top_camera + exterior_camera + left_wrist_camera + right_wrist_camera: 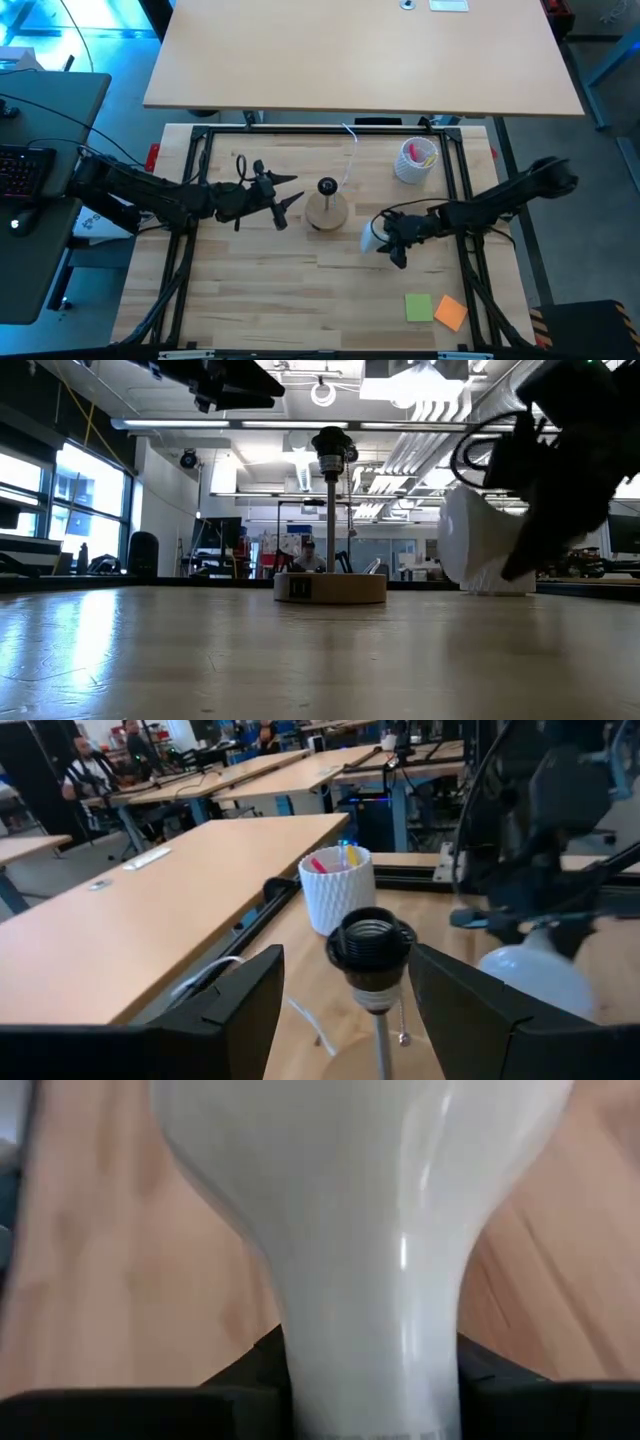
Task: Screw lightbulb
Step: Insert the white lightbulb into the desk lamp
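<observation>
Two arms: both dark, both over the pale wooden table.
Right gripper: fingers closed on the narrow neck of the small white frosted lightbulb, with the globe pointing outward past the fingertips.
Lightbulb position: held clear of the tabletop, just to the right of the round wooden stand and apart from it.
Socket: black threaded socket atop the stand's thin post, facing upward.
Left gripper: fingers spread wide, holding nothing, hovering just left of the socket.
Background: white textured cup with pink items behind the stand; green and orange sticky notes near the front edge.
</observation>
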